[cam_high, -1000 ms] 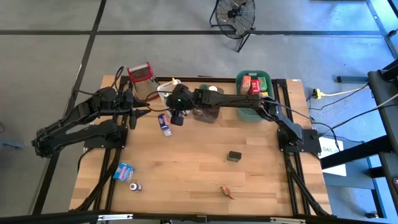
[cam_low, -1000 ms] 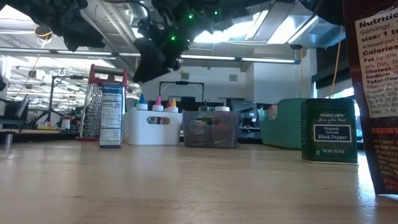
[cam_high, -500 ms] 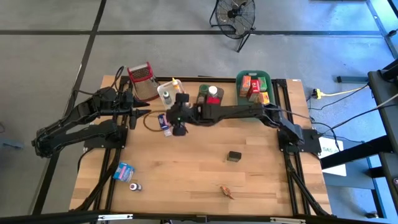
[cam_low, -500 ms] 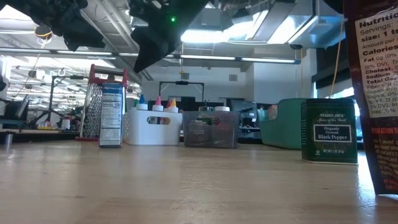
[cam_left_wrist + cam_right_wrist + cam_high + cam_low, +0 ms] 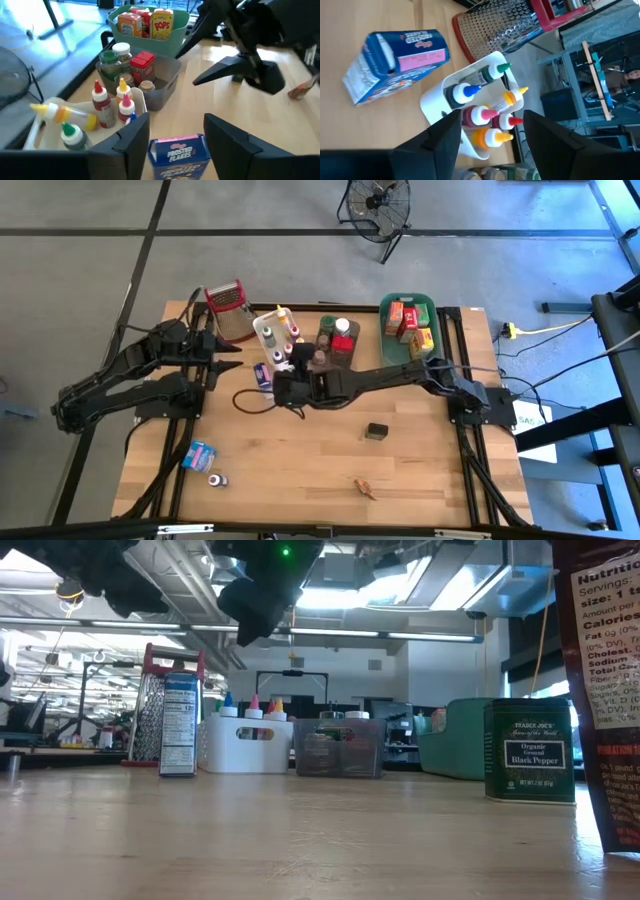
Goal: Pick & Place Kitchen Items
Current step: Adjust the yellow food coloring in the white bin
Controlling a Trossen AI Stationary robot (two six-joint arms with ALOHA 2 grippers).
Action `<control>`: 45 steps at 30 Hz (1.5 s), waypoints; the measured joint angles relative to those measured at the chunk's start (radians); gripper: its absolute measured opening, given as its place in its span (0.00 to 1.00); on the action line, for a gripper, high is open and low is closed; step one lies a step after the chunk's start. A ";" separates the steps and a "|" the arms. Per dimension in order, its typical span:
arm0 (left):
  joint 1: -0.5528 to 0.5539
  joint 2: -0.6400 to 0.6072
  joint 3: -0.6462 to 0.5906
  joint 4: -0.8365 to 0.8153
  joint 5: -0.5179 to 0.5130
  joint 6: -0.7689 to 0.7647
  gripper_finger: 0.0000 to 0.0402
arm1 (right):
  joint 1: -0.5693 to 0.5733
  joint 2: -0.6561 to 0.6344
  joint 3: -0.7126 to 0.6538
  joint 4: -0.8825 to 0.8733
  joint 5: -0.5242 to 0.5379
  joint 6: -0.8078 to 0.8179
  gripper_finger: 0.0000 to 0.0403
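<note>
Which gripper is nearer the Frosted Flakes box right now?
Right, narrowly. The right gripper is just beside the Frosted Flakes box, on its front-right; the left gripper sits a bit farther, toward the grater side.

Left gripper (image 5: 232, 358) hovers near the table's rear left, fingers parted. Right arm reaches across the table; right gripper (image 5: 281, 393), jaws apart, hangs near the middle.
</note>
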 joint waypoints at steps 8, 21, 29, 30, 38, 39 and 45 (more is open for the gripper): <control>0.000 0.000 -0.001 -0.002 0.144 0.080 0.56 | 0.015 0.000 -0.001 -0.061 0.003 0.054 0.53; 0.000 0.000 -0.001 0.039 0.172 0.012 0.57 | 0.111 -0.005 -0.001 -0.294 0.220 0.141 0.53; 0.000 0.000 -0.001 0.029 0.173 -0.016 0.57 | 0.294 -0.027 -0.001 -0.423 0.674 0.225 0.53; 0.000 0.000 -0.001 0.028 0.173 -0.016 0.57 | 0.318 -0.028 -0.002 -0.424 0.714 0.222 0.53; 0.000 0.000 -0.001 0.090 0.172 0.034 0.59 | 0.404 -0.064 0.000 -0.457 0.717 0.228 0.53; 0.000 0.000 -0.001 0.096 0.172 0.038 0.61 | 0.406 -0.066 0.000 -0.458 0.717 0.234 0.53; 0.000 0.006 -0.001 0.093 0.171 0.037 0.74 | 0.403 -0.068 0.000 -0.527 0.694 0.360 0.53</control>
